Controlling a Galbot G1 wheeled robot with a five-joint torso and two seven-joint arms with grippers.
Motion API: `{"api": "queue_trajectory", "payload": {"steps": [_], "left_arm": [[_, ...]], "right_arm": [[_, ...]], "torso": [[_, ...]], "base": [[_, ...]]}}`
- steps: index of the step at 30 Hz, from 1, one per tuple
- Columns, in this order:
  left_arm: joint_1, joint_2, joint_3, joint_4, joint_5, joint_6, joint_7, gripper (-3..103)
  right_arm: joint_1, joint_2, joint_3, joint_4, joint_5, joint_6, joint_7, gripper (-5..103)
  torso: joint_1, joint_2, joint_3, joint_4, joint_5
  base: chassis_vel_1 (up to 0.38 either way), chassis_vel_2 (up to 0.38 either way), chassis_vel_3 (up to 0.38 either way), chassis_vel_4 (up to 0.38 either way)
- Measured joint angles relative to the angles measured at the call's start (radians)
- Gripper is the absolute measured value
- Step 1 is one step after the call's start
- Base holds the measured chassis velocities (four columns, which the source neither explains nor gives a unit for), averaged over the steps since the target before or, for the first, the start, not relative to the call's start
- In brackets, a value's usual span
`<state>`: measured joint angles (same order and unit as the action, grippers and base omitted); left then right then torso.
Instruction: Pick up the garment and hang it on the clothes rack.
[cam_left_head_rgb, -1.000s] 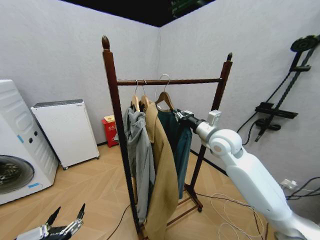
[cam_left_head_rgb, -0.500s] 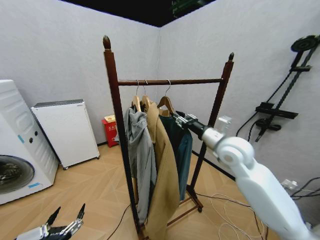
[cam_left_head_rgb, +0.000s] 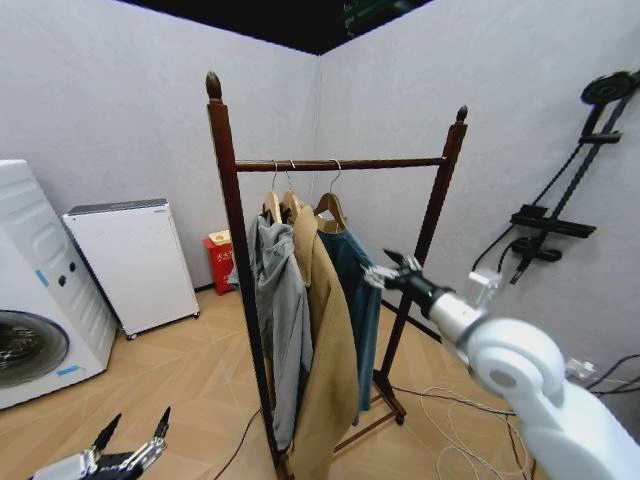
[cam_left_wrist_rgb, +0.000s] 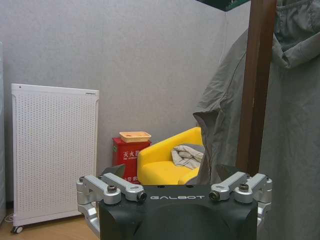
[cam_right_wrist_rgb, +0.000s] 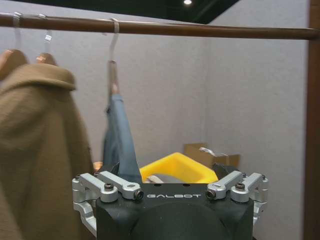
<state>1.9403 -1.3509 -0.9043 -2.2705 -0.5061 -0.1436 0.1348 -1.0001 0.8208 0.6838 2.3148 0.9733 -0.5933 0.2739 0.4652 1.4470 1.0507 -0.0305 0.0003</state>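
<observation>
The teal top (cam_left_head_rgb: 352, 275) hangs on the clothes rack (cam_left_head_rgb: 232, 260), and the right claw (cam_left_head_rgb: 392, 272) is spread apart and holds nothing.

The top's wooden hanger (cam_left_head_rgb: 331, 209) hooks over the rack's top bar (cam_left_head_rgb: 340, 163), next to a long tan coat (cam_left_head_rgb: 325, 340) and a grey hoodie (cam_left_head_rgb: 277, 310). The top is the one nearest the rack's right post. The right claw is out in front of the rack at the height of the top, just beside it, with its fingers apart and a gap to the cloth. From the right wrist view the top (cam_right_wrist_rgb: 120, 140) hangs under the bar (cam_right_wrist_rgb: 200, 30). The left claw (cam_left_head_rgb: 130, 440) is well above the wooden floor (cam_left_head_rgb: 190, 380), with its fingers spread too. A white washing machine (cam_left_head_rgb: 40, 290) and a white heater (cam_left_head_rgb: 130, 262) stand by the wall.
</observation>
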Motion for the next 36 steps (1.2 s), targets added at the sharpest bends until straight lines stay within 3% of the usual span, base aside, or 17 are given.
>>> {"api": "queue_trajectory", "payload": {"steps": [2,9,13,26,36], "left_arm": [[0.000,0.000,0.000,0.000,0.000,0.000,0.000,100],[0.000,0.000,0.000,0.000,0.000,0.000,0.000,100],[0.000,0.000,0.000,0.000,0.000,0.000,0.000,100],[0.000,0.000,0.000,0.000,0.000,0.000,0.000,100],[0.000,0.000,0.000,0.000,0.000,0.000,0.000,100]], "right_arm": [[-0.073,0.021,0.113,-0.013,-0.022,0.015,-0.029,100],[-0.209,0.070,0.261,-0.023,0.000,0.046,-0.074,100],[-0.233,0.083,0.278,-0.032,-0.023,0.057,-0.083,100],[-0.322,0.193,0.257,-0.076,-0.394,0.135,-0.157,100],[-0.344,0.235,0.241,-0.069,-0.422,0.187,-0.160,100]], "torso": [[0.000,0.000,0.000,-0.0001,-0.0002],[0.000,0.000,0.000,-0.0001,-0.0002],[0.000,0.000,0.000,-0.0001,-0.0003],[0.000,0.000,0.000,-0.0001,-0.0003],[0.000,0.000,0.000,0.0001,-0.0004]], "base": [[0.000,0.000,0.000,0.000],[0.000,0.000,0.000,0.000],[0.000,0.000,0.000,0.000],[0.000,0.000,0.000,0.000],[0.000,0.000,0.000,0.000]]}}
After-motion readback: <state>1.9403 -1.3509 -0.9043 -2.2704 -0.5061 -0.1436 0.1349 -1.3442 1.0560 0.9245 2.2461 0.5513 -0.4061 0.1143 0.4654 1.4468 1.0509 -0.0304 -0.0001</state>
